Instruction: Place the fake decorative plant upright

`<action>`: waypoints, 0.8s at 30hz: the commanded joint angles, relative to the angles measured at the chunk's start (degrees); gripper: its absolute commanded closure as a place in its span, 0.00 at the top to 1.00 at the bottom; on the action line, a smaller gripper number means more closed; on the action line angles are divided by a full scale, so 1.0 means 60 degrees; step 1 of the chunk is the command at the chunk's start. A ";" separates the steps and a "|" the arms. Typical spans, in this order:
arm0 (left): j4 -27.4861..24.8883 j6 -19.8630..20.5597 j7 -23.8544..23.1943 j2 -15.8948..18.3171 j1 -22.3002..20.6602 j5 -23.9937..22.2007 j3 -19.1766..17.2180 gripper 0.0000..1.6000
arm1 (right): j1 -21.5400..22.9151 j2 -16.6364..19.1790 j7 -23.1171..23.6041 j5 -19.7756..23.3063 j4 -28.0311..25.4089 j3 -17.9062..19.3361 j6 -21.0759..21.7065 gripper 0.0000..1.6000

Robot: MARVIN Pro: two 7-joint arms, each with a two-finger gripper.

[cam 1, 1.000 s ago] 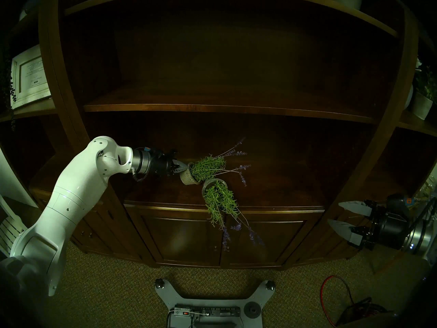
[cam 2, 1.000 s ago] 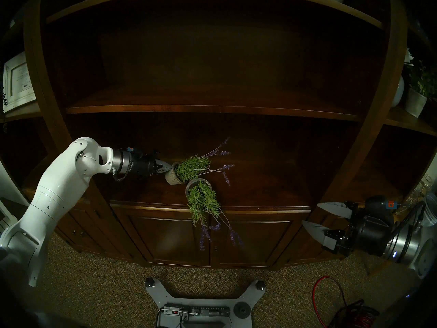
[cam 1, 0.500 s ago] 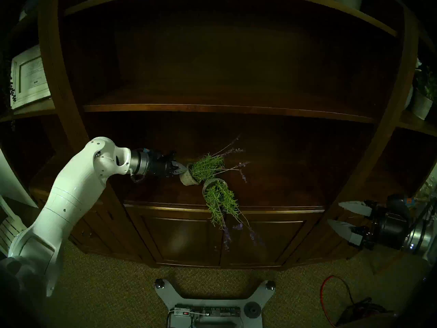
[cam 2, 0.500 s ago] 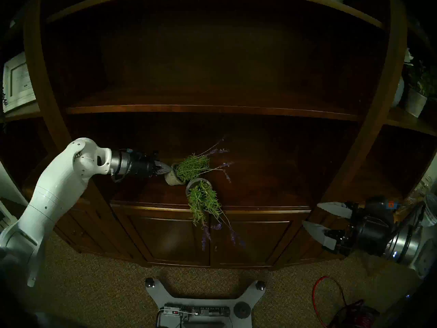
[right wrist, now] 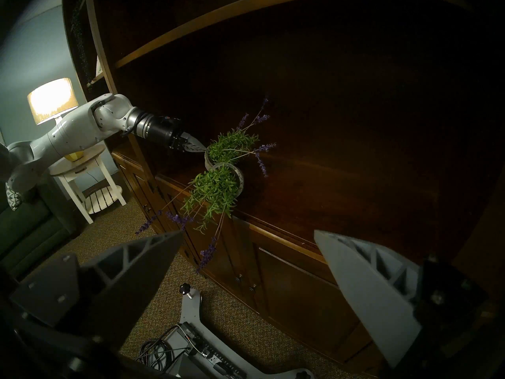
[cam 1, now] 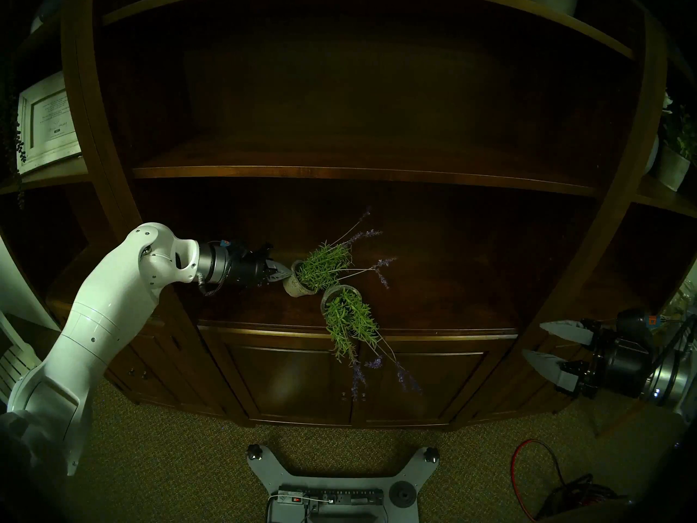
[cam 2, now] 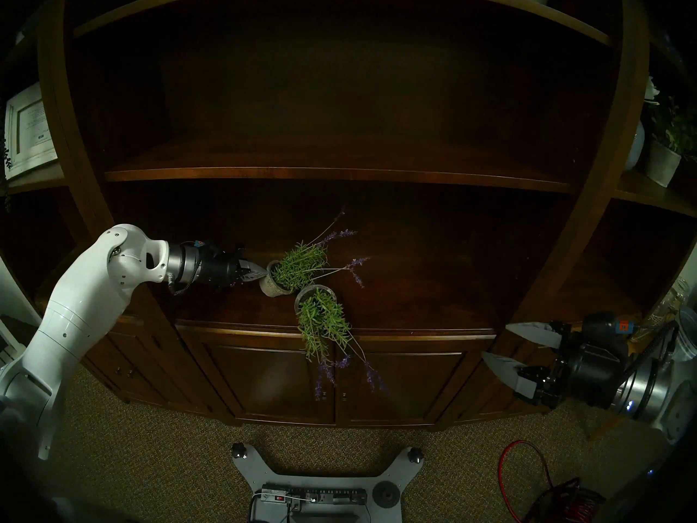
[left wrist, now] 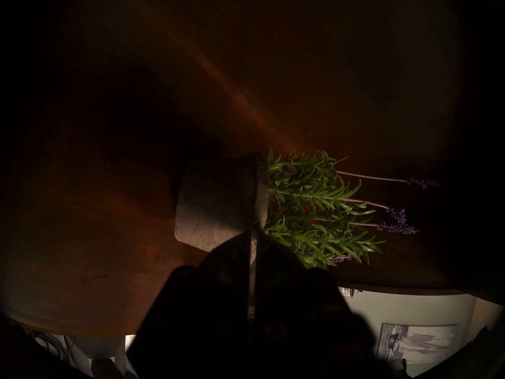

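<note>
A fake lavender plant [cam 1: 324, 265] in a grey pot [cam 1: 295, 286] leans tilted on the dark wooden cabinet top [cam 1: 433, 307], stems pointing up and right. My left gripper [cam 1: 287, 274] is shut on the rim of that pot; the left wrist view shows the pot [left wrist: 216, 203] pinched at its rim by the dark fingers [left wrist: 237, 250]. A second lavender plant [cam 1: 350, 322] lies on its side just right of it, its pot [cam 1: 341, 292] touching the first and its foliage hanging over the front edge. My right gripper [cam 1: 533, 340] hangs open and empty at the far right.
A shelf board [cam 1: 339, 171] runs above the cabinet top. A framed picture [cam 1: 47, 122] stands on the left shelf, a white potted plant [cam 1: 673, 167] on the right one. My base plate [cam 1: 332, 488] and a red cable [cam 1: 528, 469] lie on the carpet. A lamp [right wrist: 52, 99] stands left.
My left gripper has drawn back to the left with the pot rim in it. The held plant has shifted left and its stems have swung higher. The right arm has not moved.
</note>
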 commanded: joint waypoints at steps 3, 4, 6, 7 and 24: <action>0.0219 -0.0059 -0.0104 0.0744 -0.0069 0.0229 -0.0560 0.00 | 0.0023 -0.0003 0.0014 -0.0017 -0.0021 0.0023 -0.0029 1.00; 0.0219 -0.0059 -0.0104 0.0744 -0.0069 0.0229 -0.0560 0.00 | 0.0023 -0.0003 0.0014 -0.0017 -0.0021 0.0023 -0.0029 1.00; 0.0190 -0.0069 -0.0175 0.0829 0.0040 0.0257 -0.0595 0.00 | 0.0022 -0.0003 0.0014 -0.0017 -0.0021 0.0023 -0.0029 1.00; 0.0183 -0.0071 -0.0200 0.0849 0.0062 0.0270 -0.0601 0.00 | 0.0022 -0.0003 0.0014 -0.0017 -0.0021 0.0023 -0.0029 1.00; -0.0278 -0.0334 -0.0355 0.1035 0.0562 0.0471 -0.0729 0.00 | 0.0022 -0.0003 0.0013 -0.0021 -0.0022 0.0022 -0.0036 1.00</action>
